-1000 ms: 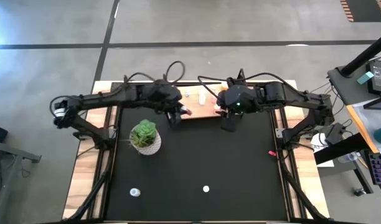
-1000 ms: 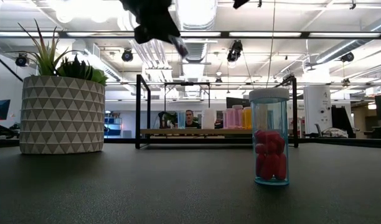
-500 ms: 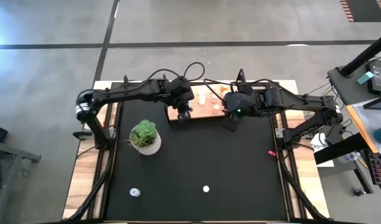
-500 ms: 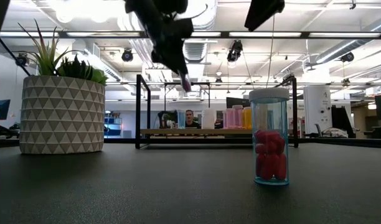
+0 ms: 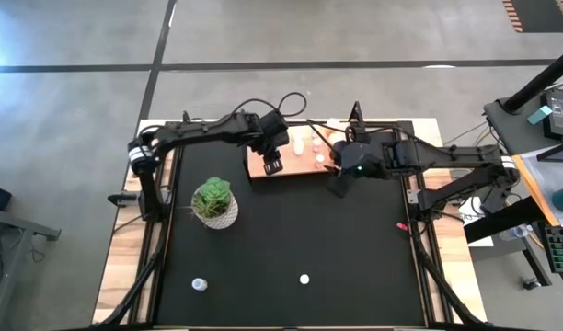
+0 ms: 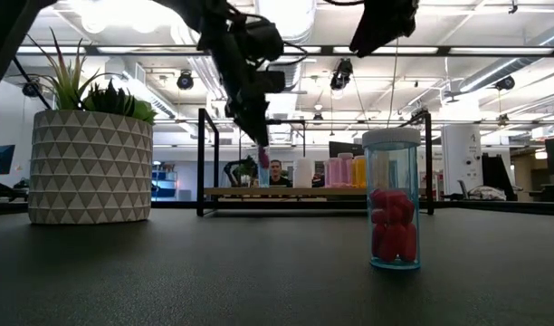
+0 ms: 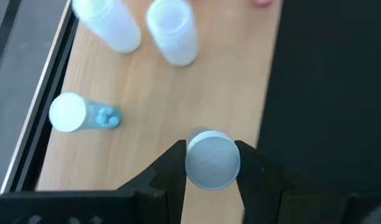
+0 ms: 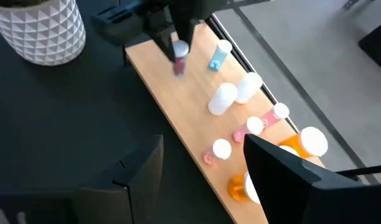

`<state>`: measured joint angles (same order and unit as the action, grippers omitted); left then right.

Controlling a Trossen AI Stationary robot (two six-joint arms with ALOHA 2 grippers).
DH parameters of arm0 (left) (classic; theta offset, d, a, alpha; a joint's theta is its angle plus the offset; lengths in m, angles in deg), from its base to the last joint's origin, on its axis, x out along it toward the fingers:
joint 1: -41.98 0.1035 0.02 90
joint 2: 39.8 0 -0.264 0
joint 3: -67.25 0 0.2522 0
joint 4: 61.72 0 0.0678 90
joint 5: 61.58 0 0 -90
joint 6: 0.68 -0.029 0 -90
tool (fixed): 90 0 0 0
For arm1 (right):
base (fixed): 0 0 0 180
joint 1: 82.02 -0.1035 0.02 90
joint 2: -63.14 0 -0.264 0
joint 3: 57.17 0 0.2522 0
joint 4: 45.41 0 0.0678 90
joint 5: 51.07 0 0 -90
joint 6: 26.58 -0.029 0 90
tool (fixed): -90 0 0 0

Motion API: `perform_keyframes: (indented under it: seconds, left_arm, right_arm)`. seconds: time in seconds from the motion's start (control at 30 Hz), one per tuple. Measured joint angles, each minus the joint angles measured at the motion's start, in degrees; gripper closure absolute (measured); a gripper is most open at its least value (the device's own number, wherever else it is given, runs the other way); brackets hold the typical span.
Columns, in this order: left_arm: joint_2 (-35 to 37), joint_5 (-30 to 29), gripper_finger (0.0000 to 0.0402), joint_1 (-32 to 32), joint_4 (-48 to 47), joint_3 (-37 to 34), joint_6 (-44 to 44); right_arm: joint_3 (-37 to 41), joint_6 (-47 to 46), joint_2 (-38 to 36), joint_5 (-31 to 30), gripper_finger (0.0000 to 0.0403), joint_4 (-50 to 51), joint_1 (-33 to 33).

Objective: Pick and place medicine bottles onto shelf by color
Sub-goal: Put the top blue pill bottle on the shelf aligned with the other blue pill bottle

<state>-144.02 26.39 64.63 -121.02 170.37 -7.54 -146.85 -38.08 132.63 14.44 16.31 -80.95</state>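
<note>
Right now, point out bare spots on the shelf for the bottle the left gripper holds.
The left gripper holds a pink bottle over the shelf. Bare wood lies under it, between the blue bottle and the board's front edge. Toward the right gripper, pink and orange bottles crowd together.

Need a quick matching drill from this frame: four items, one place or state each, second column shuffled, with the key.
Items:
1. left gripper
2. potted plant
3. shelf
4. red-filled bottle

Places or states:
A. upright on the black tabletop, away from the shelf
B. at the table's far edge, bottles on it
C. shut on a pink bottle over the shelf
D. on the table's left side

Pairs: 1-C, 2-D, 3-B, 4-A
</note>
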Motion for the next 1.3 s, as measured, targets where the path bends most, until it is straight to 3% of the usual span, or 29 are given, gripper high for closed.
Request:
perform_keyframes:
  seconds: [0.47,0.73,1.3]
  left_arm:
    - [-4.99,0.06,0.0297,3.03,3.03,-0.07,0.05]
    - [-5.49,0.19,0.0297,3.62,4.81,-0.08,0.10]
    - [-5.55,-0.08,0.0297,4.37,4.84,-0.02,0.42]
  right_arm:
    - [5.45,1.04,-0.76,-1.09,0.0186,-5.65,0.09]
    - [5.80,7.34,-0.76,-1.08,0.0186,-11.82,0.09]
    - [5.81,10.69,-0.74,-1.11,0.0186,-12.44,0.87]
